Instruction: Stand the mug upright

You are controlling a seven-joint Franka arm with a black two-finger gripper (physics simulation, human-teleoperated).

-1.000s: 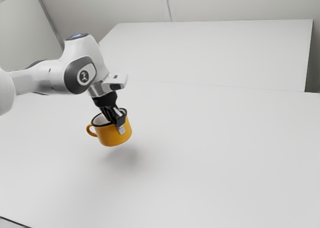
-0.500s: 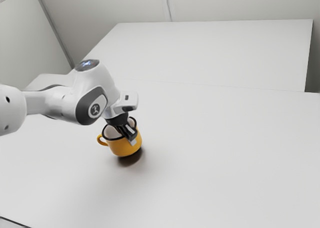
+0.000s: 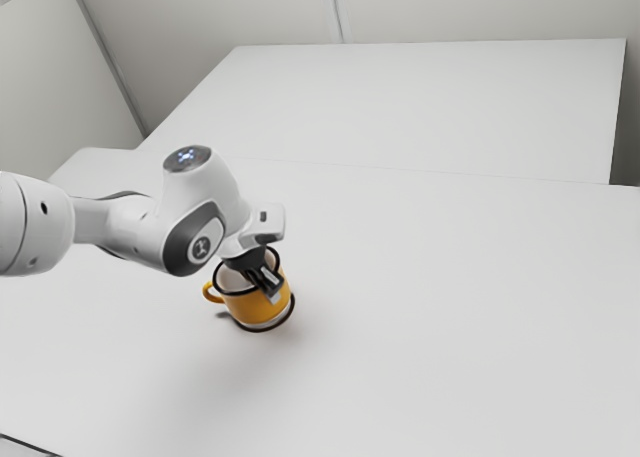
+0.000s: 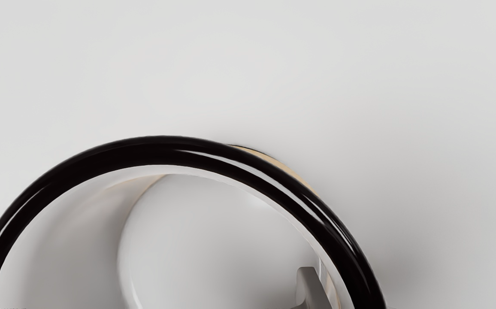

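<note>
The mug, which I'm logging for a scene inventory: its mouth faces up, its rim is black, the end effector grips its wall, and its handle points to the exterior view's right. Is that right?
Not quite: the handle points to the exterior view's left, as that view shows. The mug otherwise matches: mouth up, black rim, wall gripped by the end effector.

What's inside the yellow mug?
Inside the mug, I see its white wall, part of its white bottom and one finger of my gripper. That finger covers a little spot, so I can't see behind it.
</note>
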